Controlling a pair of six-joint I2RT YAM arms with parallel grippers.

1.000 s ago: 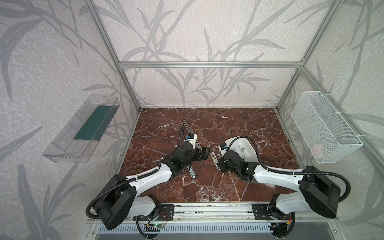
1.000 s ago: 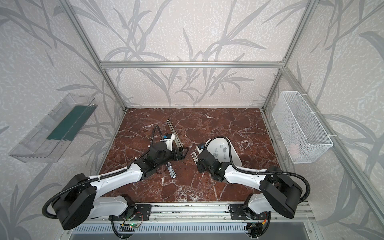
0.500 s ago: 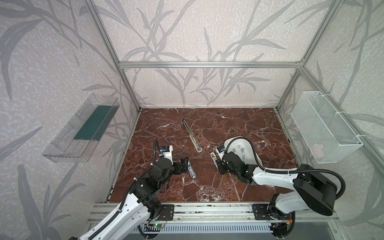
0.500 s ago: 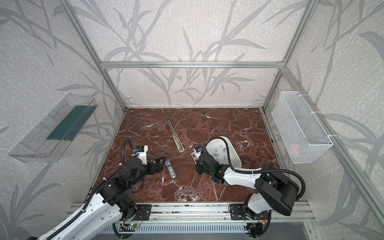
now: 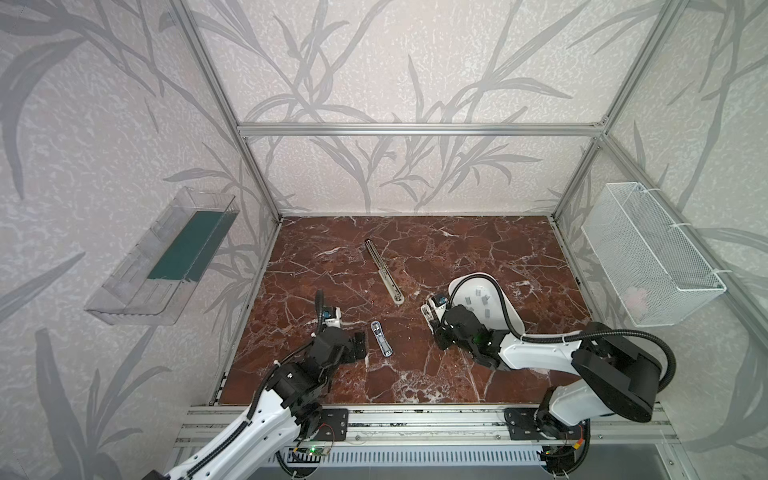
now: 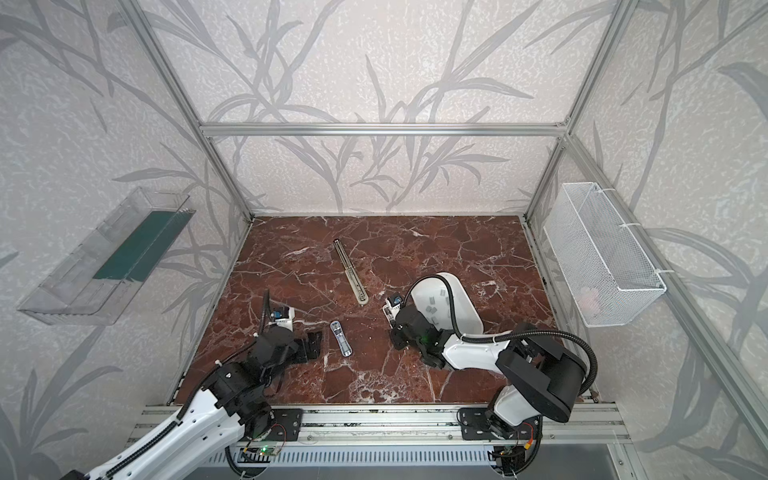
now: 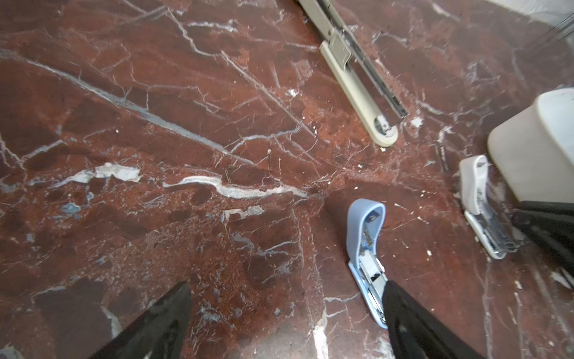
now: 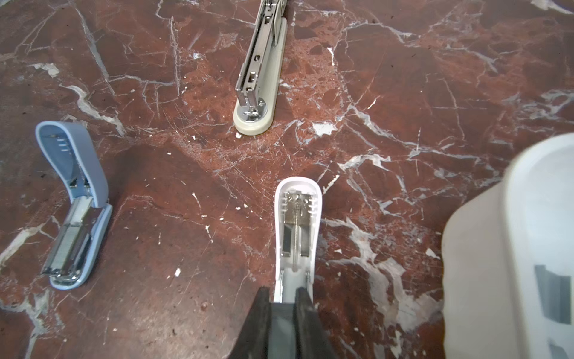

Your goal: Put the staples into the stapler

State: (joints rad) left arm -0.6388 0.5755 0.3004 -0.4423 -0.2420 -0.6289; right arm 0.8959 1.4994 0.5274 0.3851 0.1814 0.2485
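Grey staples (image 5: 478, 297) lie loose in a white tray (image 5: 513, 322) on the right of the marble floor; in the right wrist view some staples (image 8: 553, 295) show at that tray's (image 8: 484, 248) edge. My right gripper (image 8: 282, 293) is shut on a strip of grey staples over a small white stapler (image 8: 296, 223), which is flipped open beside the tray. A small blue stapler (image 5: 381, 337) lies open at front left. My left gripper (image 7: 285, 289) stands open beside it, one finger overlapping the blue stapler's (image 7: 366, 236) end in the wrist view.
A long beige stapler (image 5: 384, 272) lies opened flat further back in the middle. A clear bin (image 5: 162, 257) hangs on the left wall and a white wire basket (image 5: 648, 257) on the right wall. An aluminium rail runs along the front edge.
My left arm has pulled back from the long beige stapler to the front left and its gripper has opened. The right gripper has kept its hold on the grey staples and moved little.
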